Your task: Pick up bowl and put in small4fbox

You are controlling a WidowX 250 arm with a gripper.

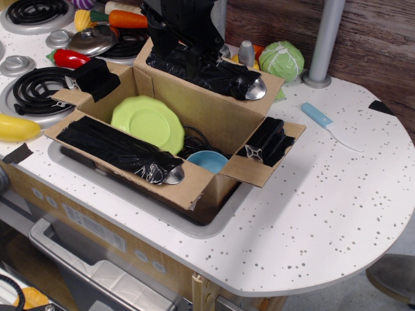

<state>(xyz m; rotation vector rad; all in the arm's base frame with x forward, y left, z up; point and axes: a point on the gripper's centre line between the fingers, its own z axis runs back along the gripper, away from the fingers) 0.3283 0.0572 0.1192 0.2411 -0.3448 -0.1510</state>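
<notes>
The light-blue bowl [207, 161] lies inside the brown cardboard small4fbox [217, 116], at its near right corner, next to a tangle of black cable. The box sits in the sink recess with its four black-taped flaps spread open. My black gripper [185, 53] hangs above the far flap of the box, up and to the left of the bowl. Its fingers look spread and hold nothing. A lime-green plate [148, 123] leans tilted in the left half of the box.
A blue-handled knife [329, 124] lies on the speckled counter to the right. A cabbage [284, 59] and a grey pole [322, 42] stand behind the box. Stove burners [35, 91], a red pepper [70, 58], a carrot [133, 19] and a pot lid [94, 40] sit at the left.
</notes>
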